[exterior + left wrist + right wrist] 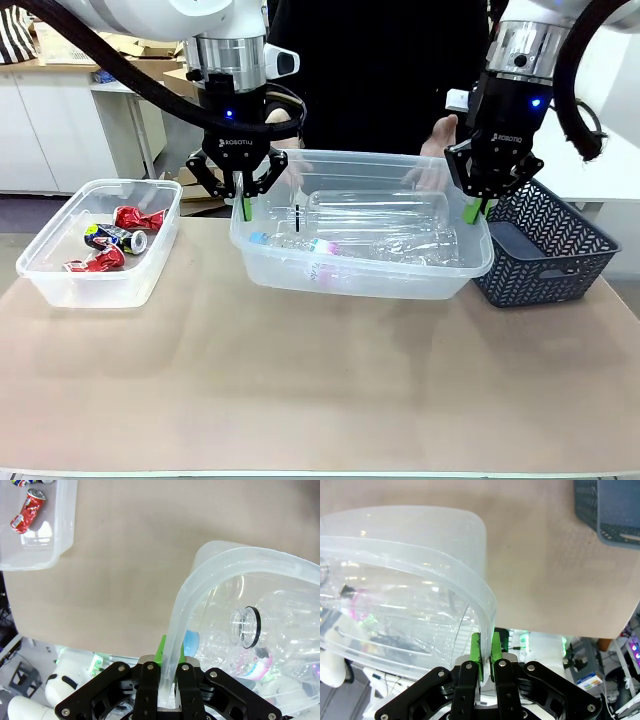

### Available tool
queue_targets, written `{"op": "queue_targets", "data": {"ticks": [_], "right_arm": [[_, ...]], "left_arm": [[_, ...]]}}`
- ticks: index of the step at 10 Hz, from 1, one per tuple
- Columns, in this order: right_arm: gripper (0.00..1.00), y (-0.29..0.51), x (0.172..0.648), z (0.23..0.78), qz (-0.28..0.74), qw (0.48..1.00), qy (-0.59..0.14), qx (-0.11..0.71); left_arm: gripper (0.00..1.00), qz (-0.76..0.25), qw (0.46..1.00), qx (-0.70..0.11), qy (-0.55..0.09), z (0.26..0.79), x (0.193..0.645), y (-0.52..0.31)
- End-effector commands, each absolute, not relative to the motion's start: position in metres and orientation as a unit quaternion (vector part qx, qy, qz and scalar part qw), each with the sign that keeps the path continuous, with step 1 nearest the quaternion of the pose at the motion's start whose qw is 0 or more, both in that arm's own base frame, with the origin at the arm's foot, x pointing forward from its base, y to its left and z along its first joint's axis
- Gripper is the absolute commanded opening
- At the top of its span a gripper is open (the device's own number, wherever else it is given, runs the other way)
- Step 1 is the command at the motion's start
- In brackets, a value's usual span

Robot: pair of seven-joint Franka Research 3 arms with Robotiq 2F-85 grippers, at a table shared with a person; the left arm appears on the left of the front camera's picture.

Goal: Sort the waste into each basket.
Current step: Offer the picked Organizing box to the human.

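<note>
The left gripper is pinching the rim of the big clear tub at its left end. In the left wrist view the green pads squeeze the thin plastic edge between them. The right gripper does the same at the right end, its pads pressed on the rim. So both grippers are closed tight on one tub.

Inside that tub lie clear bottles, some with pink labels. One bottle mouth points toward the tub's left end. The small tub on the left holds the crushed red cans. It sits well apart from the big tub. A dark basket stands just beside the big tub on the right.

The sorting looks mostly done, since cans and bottles are in different tubs. The step now seems to be carrying the bottle tub together. Next, both arms need to move at the same speed so the tub stays level.

Both arms hang down, the right one slightly tilted, fingers pointing at the table. A person's hand is behind the tub.
</note>
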State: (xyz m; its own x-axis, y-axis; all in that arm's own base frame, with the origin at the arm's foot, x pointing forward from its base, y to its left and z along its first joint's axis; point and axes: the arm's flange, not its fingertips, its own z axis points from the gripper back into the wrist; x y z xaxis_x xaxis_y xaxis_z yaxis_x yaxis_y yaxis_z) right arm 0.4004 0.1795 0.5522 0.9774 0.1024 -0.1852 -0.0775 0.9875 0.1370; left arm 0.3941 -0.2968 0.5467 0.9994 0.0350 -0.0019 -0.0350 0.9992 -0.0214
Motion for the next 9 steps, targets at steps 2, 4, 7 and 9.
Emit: {"op": "queue_targets", "data": {"ticks": [2,4,7,9], "right_arm": [[0.08,0.181,0.421,0.559,0.072,0.989,0.115,0.067],[0.08,0.178,0.483,0.580,0.104,0.981,0.139,0.089],[0.08,0.168,0.569,0.576,0.088,0.973,0.180,0.110],[0.08,0.162,0.593,0.560,0.091,0.973,0.173,0.125]], "left_arm": [[0.05,-0.005,1.000,-0.010,0.001,0.553,0.406,-0.298],[0.05,-0.019,1.000,-0.019,0.008,0.573,0.457,-0.293],[0.05,-0.026,0.999,-0.046,0.008,0.578,0.547,-0.278],[0.05,-0.033,0.999,-0.036,0.008,0.565,0.584,-0.282]]}}
